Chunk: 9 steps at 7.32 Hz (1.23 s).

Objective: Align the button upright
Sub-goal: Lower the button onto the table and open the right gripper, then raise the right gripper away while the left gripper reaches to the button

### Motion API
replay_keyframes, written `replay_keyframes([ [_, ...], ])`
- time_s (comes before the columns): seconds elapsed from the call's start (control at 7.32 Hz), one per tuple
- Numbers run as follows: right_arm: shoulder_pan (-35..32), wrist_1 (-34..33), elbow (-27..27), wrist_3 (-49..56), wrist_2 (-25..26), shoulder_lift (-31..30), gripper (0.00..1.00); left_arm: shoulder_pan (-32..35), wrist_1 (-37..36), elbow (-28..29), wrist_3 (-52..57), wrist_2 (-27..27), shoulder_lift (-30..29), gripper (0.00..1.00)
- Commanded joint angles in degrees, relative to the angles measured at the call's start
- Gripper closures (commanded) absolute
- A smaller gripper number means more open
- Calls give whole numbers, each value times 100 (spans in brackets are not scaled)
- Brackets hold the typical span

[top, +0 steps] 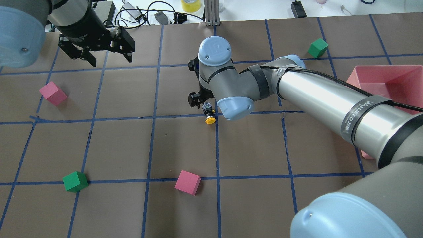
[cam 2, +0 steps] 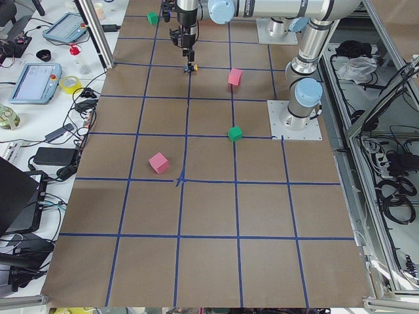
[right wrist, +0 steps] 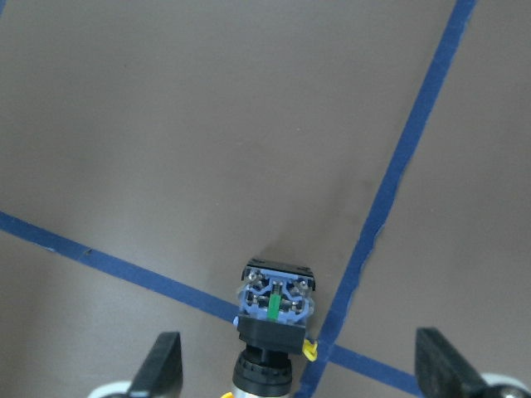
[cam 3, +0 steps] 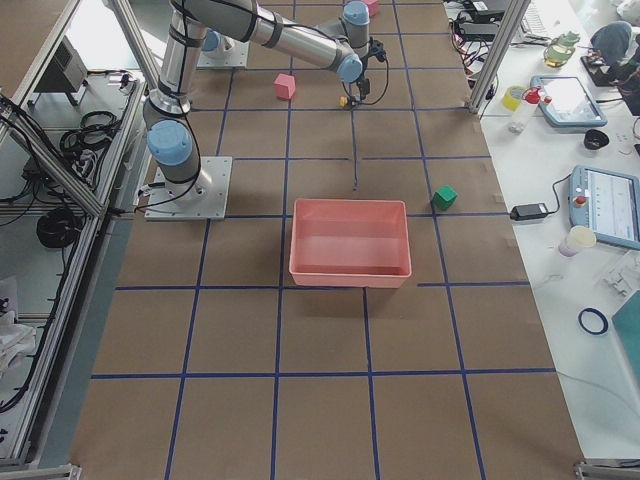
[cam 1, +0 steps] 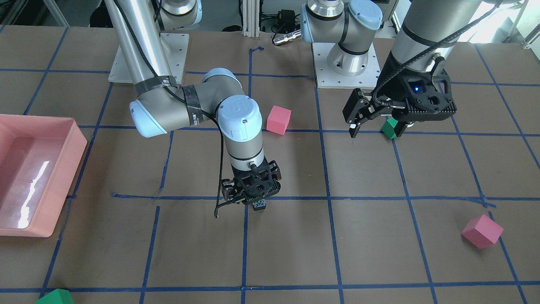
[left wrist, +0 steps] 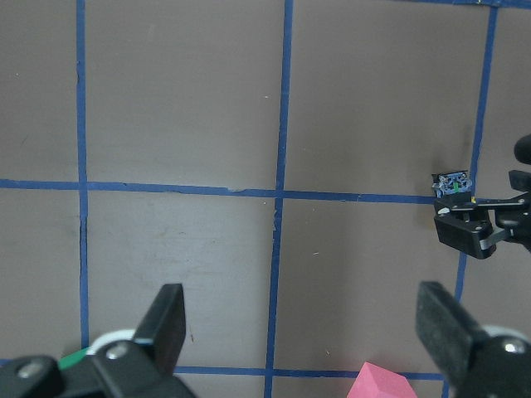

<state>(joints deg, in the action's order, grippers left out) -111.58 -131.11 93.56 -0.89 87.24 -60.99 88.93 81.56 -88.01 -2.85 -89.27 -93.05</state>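
At desk [top: 251, 145] centre, the right pincer [right wrist: 303, 365] hangs over a tape crossing. Its fingers are spread wide and hold nothing, straddling the button [right wrist: 275, 311] without contact, apparently lined up for a grasp. Well apart, the left pincer [left wrist: 303, 327] hovers wide open and empty, out of the way. The button lies on its side: black body, terminal end facing away from the robot, yellow cap toward it.

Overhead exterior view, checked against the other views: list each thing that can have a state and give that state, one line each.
button: lying on its side, not upright, yellow cap toward the robot.
right claw: open, straddling the button, not touching it.
left claw: open, holding nothing.
pink bin: open side up.
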Motion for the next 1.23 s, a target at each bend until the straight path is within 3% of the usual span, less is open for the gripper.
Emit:
replay_keyframes([
  [0.0, 573, 740, 13, 27, -66, -482, 0, 71, -105, -268, -423, -20, 76, 0],
  [0.14, 942, 1224, 13, 36, -67, -858, 0, 167, -436, -487, -880, -20, 76, 0],
  [0.41, 1584, 2287, 4, 193, -67, -1745, 0, 727, -2265, -1345, -910, -221, -46, 0],
  [0.82, 1833, 2450, 13, 660, 12, -2531, 0, 1860, -4001, -2289, -1603, -1318, -379, 0],
  [1.09, 1868, 2826, 30, 643, 21, -2550, 0, 2547, -5633, -2903, -2399, -1565, -870, 1],
])
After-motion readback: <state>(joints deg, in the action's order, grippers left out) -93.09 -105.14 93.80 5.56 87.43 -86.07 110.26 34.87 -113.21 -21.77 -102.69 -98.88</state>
